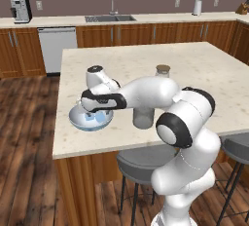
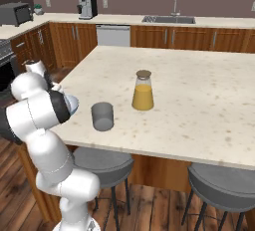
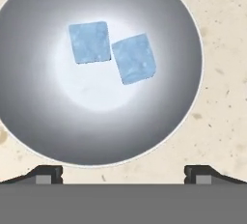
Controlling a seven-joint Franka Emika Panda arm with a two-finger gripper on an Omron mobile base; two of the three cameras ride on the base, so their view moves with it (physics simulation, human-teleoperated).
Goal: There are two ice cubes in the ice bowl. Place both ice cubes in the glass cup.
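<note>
Two ice cubes (image 3: 112,54) touching in ice bowl (image 3: 43,131); gripper (image 3: 123,175) spread above

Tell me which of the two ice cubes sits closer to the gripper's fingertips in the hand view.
The right-hand ice cube, tilted and lower in the ice bowl; the other cube lies farther up. The gripper is open.

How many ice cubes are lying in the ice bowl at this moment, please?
Two. In the hand view both ice cubes lie side by side at the bottom of the ice bowl, corners about touching.
</note>
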